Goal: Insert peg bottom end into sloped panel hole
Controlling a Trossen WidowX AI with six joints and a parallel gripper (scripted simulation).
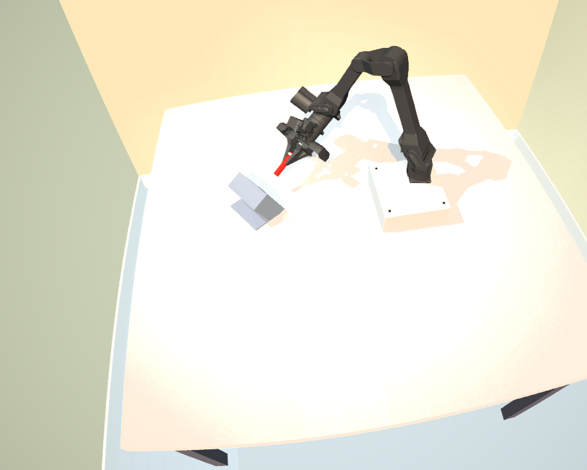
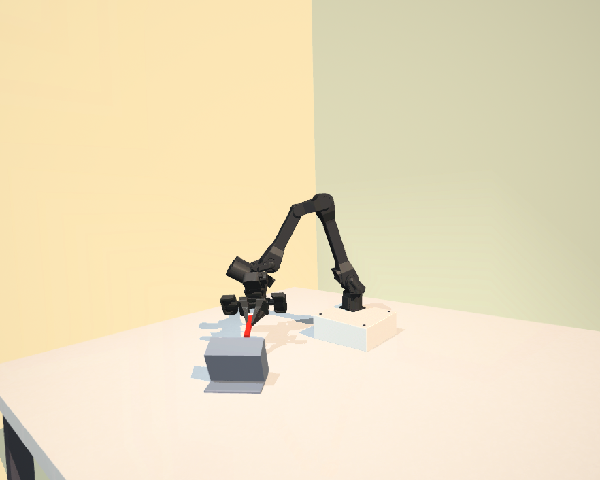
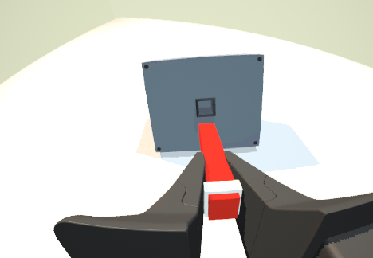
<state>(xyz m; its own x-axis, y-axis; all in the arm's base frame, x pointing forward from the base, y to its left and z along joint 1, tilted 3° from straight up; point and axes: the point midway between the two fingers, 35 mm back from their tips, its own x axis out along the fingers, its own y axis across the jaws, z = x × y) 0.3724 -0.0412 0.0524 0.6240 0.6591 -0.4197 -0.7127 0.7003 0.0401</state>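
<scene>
A white table (image 1: 334, 328) carries a pale base block (image 1: 415, 214) with the dark arm (image 1: 402, 100) bolted to it. The arm arches up and reaches down toward a grey sloped panel (image 3: 175, 91), which stands on the table well apart from the block. The gripper (image 3: 221, 172) is pinching a red square peg (image 3: 213, 150) between its fingers — the peg is off the table and tilted. In the wrist view its far end points at the small square hole (image 3: 206, 107) and stops just short of it.
</scene>
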